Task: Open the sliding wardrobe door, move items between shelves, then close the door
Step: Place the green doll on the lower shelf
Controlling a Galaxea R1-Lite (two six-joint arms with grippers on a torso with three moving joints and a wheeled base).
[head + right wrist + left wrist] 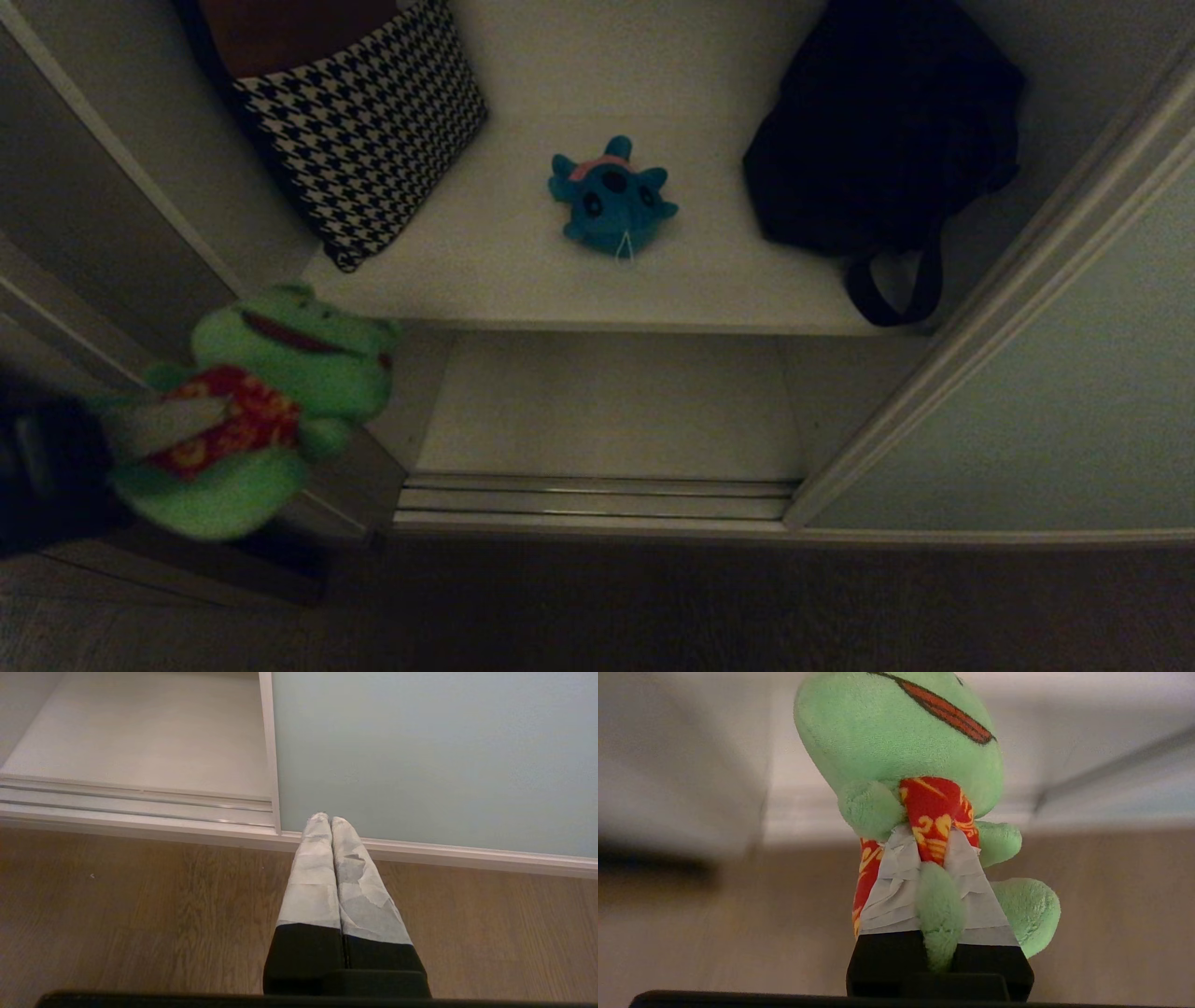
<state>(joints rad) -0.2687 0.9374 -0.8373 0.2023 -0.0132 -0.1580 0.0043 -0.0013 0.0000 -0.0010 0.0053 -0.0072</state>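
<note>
I've got the green frog plush [901,742] pinched at its red-shirted middle in the left gripper [931,858], held up off the floor at the wardrobe's left edge. One teal plush [611,196] sits well ahead of that gripper on the upper shelf [485,252], between one houndstooth cushion [369,121] and one black bag [878,131]. Sliding door [434,751] pushed right. Right gripper [329,820] hangs low by the door's bottom corner, fingers pressed together, empty.

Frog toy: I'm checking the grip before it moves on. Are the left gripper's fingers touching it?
Touching. The left wrist view shows the left gripper with its fingers pressed against the frog toy, one each side of its body.
</note>
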